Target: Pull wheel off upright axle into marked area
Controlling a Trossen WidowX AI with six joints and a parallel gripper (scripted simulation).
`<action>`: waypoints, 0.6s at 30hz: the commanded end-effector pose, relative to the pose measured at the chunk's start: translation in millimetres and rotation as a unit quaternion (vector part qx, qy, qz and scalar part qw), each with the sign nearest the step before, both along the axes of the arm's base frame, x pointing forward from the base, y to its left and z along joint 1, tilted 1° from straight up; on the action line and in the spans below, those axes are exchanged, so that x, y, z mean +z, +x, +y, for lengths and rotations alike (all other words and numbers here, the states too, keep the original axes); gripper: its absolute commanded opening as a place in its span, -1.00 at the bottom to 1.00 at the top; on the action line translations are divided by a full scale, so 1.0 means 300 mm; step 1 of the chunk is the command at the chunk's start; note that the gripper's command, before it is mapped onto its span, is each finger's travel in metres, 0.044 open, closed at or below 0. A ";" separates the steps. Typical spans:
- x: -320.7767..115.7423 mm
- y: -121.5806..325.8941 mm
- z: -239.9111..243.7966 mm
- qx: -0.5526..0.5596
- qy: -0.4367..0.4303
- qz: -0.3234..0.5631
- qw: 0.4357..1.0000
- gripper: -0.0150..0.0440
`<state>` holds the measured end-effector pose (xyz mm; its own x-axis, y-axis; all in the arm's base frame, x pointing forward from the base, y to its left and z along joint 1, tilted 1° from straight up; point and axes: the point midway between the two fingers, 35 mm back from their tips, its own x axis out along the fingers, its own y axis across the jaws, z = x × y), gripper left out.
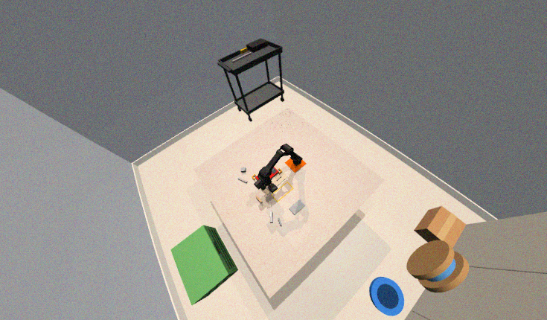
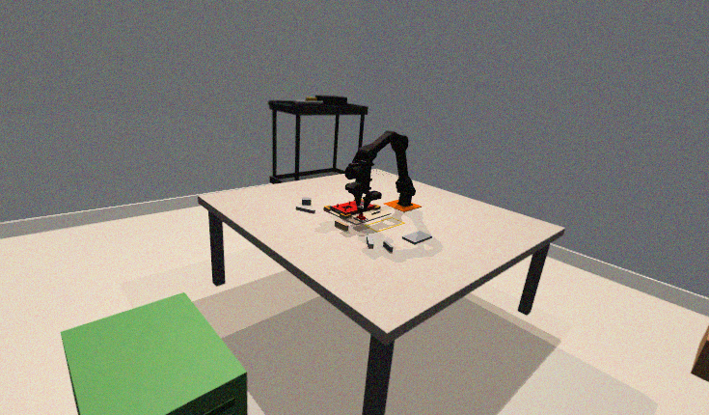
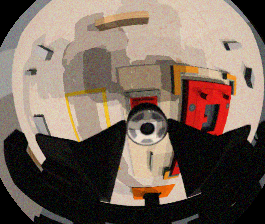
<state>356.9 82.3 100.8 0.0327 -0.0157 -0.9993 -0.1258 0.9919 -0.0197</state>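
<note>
While the table (image 2: 449, 247) carries everything, the arm (image 2: 385, 149) bends down beside the red fixture (image 3: 205, 106). Left of that fixture lies the yellow-outlined marked area (image 3: 90, 112). Nearer the camera than it, the gripper (image 3: 147, 137) is clamped on 1 grey wheel (image 3: 147, 127).

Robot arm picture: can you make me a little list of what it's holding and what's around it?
gripper: shut on the wheel
marked area: yellow outline on the table, beside the wheel
red block: on the other side of the wheel
arm base: orange plate
floor: green box, black cart
</note>
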 end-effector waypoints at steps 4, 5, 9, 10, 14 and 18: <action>0.024 -0.001 0.000 0.001 0.002 -0.004 1.000 -0.49; 0.025 -0.001 0.000 0.001 0.002 -0.004 1.000 -0.49; 0.029 -0.001 0.000 0.001 0.002 -0.004 1.000 -0.49; 0.031 -0.001 0.000 0.001 0.002 -0.004 1.000 -0.49; 0.035 -0.002 0.000 0.001 0.002 -0.004 1.000 -0.49; 0.039 -0.002 0.000 0.001 0.002 -0.003 1.000 -0.49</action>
<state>356.1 82.2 107.2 0.0296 -0.0161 -0.9994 -0.1259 0.9918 -0.0197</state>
